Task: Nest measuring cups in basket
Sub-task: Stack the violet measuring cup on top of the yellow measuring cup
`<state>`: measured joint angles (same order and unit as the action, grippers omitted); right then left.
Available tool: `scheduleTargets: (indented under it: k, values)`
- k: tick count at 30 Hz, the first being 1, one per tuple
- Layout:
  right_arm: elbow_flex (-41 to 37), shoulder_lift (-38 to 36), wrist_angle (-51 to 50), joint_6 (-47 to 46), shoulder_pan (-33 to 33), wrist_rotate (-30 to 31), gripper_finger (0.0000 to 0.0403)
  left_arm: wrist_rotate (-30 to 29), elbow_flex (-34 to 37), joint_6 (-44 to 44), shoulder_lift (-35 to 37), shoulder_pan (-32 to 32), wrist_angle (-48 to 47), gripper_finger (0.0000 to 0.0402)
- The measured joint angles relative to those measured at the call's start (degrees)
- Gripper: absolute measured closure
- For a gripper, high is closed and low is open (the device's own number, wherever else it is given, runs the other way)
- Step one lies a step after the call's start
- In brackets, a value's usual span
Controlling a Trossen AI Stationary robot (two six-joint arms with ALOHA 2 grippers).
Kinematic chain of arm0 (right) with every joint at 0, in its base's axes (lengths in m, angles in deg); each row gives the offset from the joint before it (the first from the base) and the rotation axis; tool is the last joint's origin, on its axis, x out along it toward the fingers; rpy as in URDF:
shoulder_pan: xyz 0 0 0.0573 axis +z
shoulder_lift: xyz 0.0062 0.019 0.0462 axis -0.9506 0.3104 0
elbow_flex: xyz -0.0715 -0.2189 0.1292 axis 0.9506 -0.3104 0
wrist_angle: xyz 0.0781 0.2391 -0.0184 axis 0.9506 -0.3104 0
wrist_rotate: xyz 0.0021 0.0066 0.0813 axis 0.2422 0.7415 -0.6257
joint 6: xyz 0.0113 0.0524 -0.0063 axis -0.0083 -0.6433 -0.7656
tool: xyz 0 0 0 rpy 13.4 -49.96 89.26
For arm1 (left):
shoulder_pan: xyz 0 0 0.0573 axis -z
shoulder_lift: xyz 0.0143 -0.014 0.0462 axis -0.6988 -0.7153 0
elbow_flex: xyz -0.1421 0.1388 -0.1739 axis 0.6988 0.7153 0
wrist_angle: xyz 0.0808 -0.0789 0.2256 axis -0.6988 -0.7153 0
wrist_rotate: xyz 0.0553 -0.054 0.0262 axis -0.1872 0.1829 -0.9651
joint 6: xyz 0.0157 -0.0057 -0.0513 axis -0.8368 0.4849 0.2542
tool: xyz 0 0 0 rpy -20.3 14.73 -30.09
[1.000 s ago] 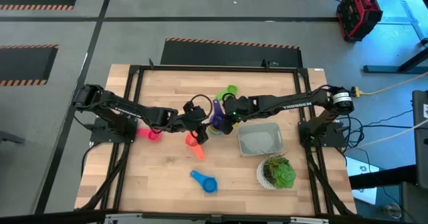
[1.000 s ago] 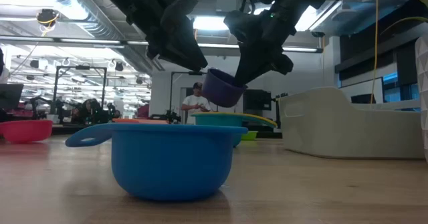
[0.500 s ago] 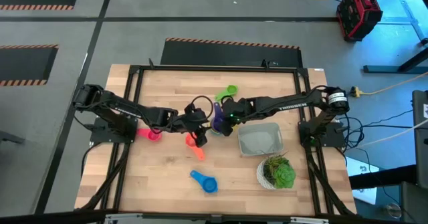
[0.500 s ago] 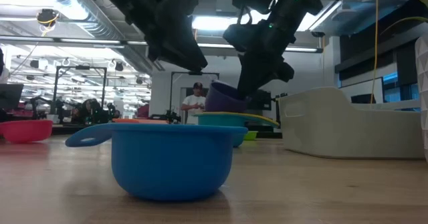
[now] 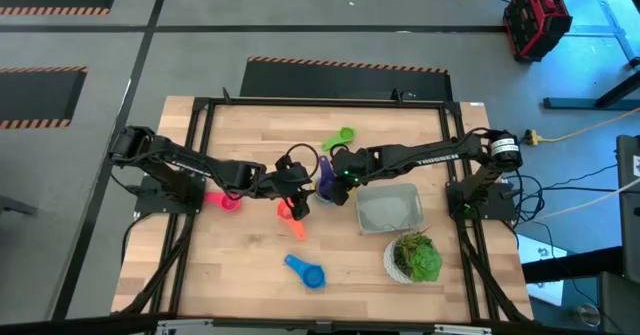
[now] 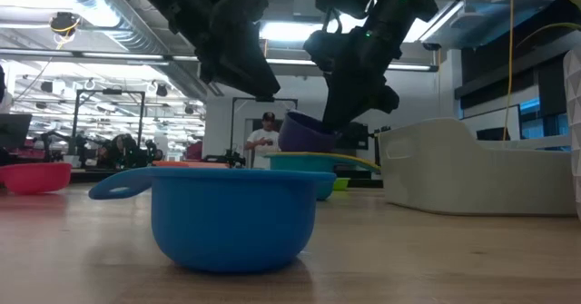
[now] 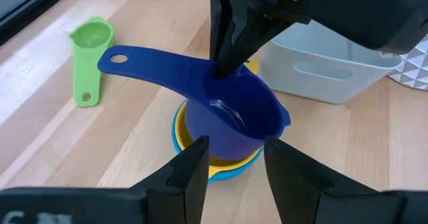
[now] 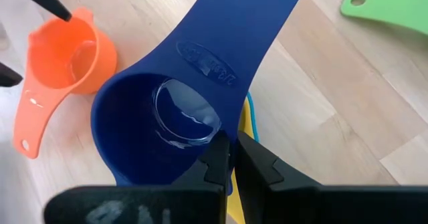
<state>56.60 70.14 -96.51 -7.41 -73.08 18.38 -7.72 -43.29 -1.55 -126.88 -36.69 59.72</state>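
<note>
Purple cup going onto the stack — nesting step, outside the basket.

Basket (image 5: 388,208) right of centre in the high view, nothing in it. Right gripper (image 8: 229,158), jaws pinched on the purple cup (image 7: 231,110), sets it in the yellow-and-teal stack (image 7: 217,165) left of the basket. Left gripper (image 7: 231,158) waits beside, jaws part open, empty. Next, I judge — release, then bring the green cup (image 5: 338,138).

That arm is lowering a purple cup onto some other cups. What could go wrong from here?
The purple cup sits tilted on the yellow cup, so it might not seat flat and could tip off when released. The right gripper pinches only its rim, a hold that could slip. The left gripper, jaws open, hovers very close and could bump the stack, which is on the table, not in the basket.
</note>
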Motion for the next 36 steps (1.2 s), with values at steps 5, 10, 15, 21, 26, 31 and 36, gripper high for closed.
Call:
scheduleTargets:
  k: [5, 10, 15, 21, 26, 31, 36]
  values:
    - [0.0, 0.0, 0.0, 0.1, 0.0, 0.0, 0.0383, 0.0, 0.0, 0.0, 0.0, 0.0, 0.0, 0.0264]
    - [0.0, 0.0, 0.0, 0.1, 0.0, -0.1, 0.0383, 0.0, 0.0, 0.0, 0.0, 0.0, 0.0, 0.0264]
    - [0.0, 0.0, 0.0, 0.2, 0.0, -0.1, 0.0383, 0.0, 0.0, 0.0, 0.0, 0.0, 0.0, 0.0264]
    - [0.0, 0.0, 0.0, 0.2, 0.0, -0.1, 0.0383, -0.1, 0.0, 0.0, 0.0, 0.0, 0.0, 0.0264]
    - [0.0, 0.0, 0.0, 0.2, 0.0, 0.0, 0.0382, -0.1, 0.0, -0.1, 0.0, 0.0, 0.0, 0.0264]
    - [0.0, 0.0, 0.0, 0.2, 0.0, 0.0, 0.0368, -0.1, 0.0, -0.1, 0.0, 0.0, 0.0, 0.0264]
    - [0.0, 0.0, 0.1, 0.2, 0.0, 0.1, 0.0355, -0.1, 0.0, -0.1, 0.0, 0.0, 0.0, 0.0264]
